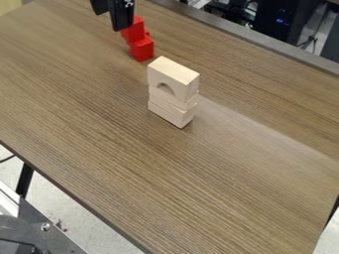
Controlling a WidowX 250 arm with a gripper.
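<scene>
Where you see the gripper, at the top edge of the view and left of its middle, the red blocks lie just beside the jaws, down and to the right of them. The upper red block is partly hidden behind the right-hand one of the jaws as you look at it, and it stands on the lower red block, their sides a little out of line. Your jaws are parted, with a gap between their tips, and nothing is gripped in that gap. Whether the nearer tip touches the upper red block or merely passes in front of it, you cannot tell from this angle.

Farther down and to the right of your jaws, beyond the red pair and apart from it, stands an upright stack of pale wooden blocks. Its top piece is an arch block, with its half-round cutout facing the lower left of the view, and beneath it you have a middle wooden block and a bottom wooden block. The long axis of these pieces slants from upper left to lower right, so you see a broad side and a narrow end, with the layers slightly uneven at that end. Both stacks rest on the wood-grained counter, which extends from under your jaws toward the camera.
</scene>
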